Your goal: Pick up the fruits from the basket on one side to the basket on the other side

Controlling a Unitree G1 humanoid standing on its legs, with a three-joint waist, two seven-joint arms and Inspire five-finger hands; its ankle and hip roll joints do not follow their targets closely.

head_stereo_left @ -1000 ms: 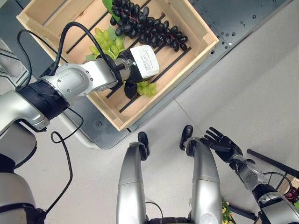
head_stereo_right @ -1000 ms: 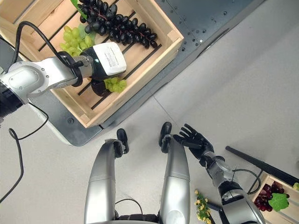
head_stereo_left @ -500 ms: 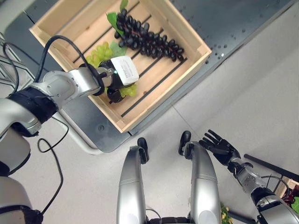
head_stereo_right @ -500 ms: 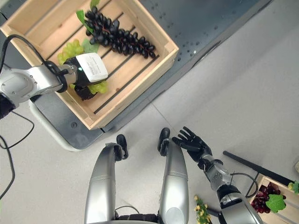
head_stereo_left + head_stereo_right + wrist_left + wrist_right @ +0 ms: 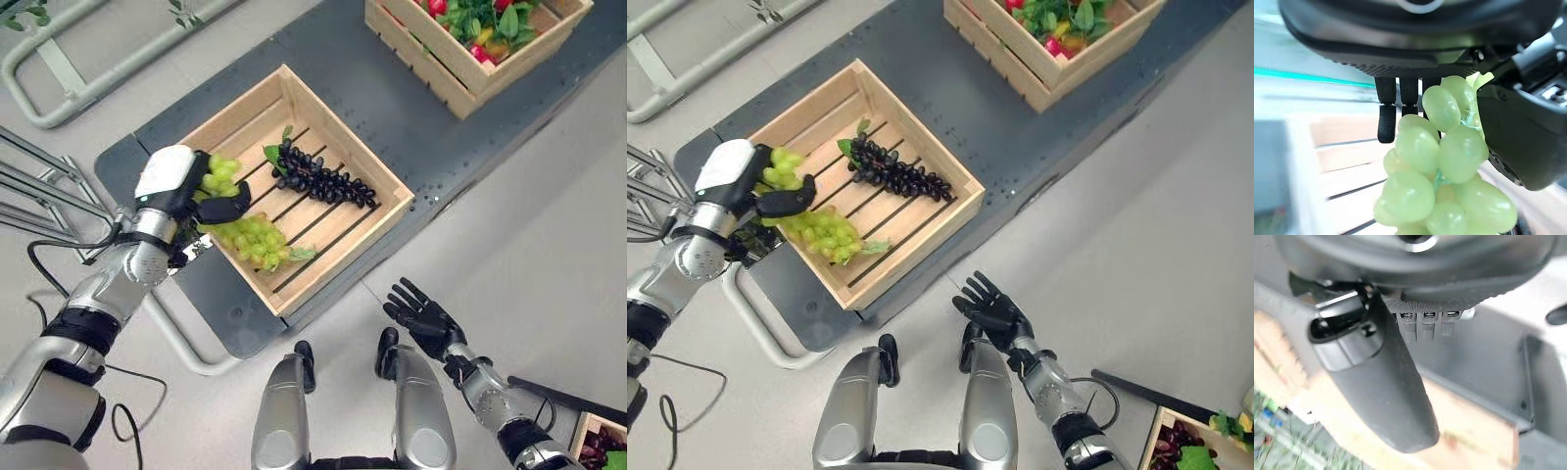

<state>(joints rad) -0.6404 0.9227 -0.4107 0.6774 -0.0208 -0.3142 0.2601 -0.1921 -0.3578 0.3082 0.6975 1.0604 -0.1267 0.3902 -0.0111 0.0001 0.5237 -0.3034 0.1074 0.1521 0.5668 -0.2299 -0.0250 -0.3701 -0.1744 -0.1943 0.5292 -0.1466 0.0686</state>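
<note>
Grapes first: I see my left hand (image 5: 186, 191) curled round the top of a green grape bunch (image 5: 250, 238), which trails down onto the slats of the wooden crate (image 5: 377, 176) on the dark bench (image 5: 411, 117). Black grapes (image 5: 321, 179) lie in the same crate, just beside. My right hand (image 5: 423, 318) hangs low with fingers spread, holding nothing. A second crate (image 5: 460, 83) of mixed produce sits further along.
</note>
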